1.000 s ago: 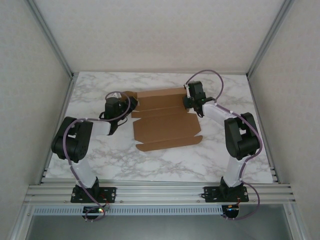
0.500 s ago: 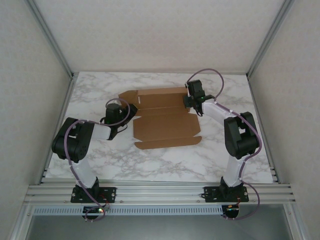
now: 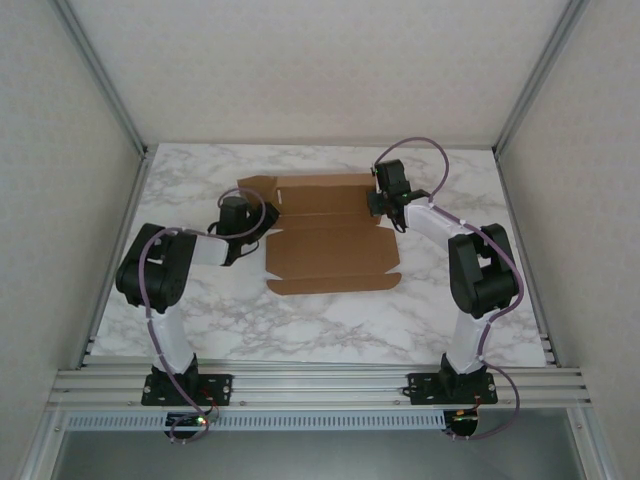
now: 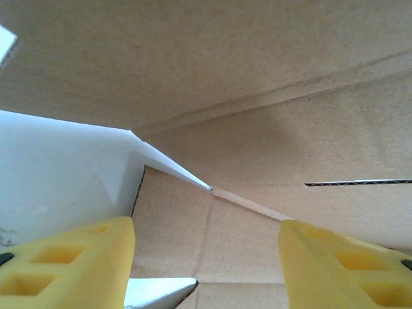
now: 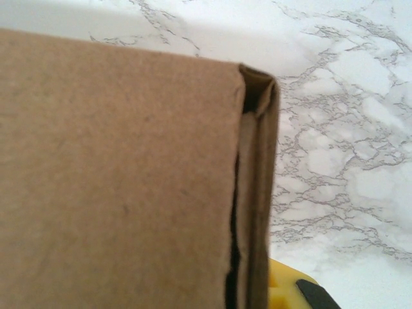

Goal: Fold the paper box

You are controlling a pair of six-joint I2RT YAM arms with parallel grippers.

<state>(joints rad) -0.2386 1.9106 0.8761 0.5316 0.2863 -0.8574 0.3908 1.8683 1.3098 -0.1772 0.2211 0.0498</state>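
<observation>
Two arms flank the box (image 3: 330,245) on the table (image 3: 300,325), long axis left to right. Left gripper (image 3: 238,212) at its left end, jaws apart, loose flap (image 3: 256,188) just ahead. Right gripper (image 3: 386,206) at the far right corner, pinched shut on the folded end wall (image 5: 257,193)

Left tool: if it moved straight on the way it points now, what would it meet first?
Probably the paper box: cardboard panels lie right ahead of the open left tool, though depth is unclear.
</observation>
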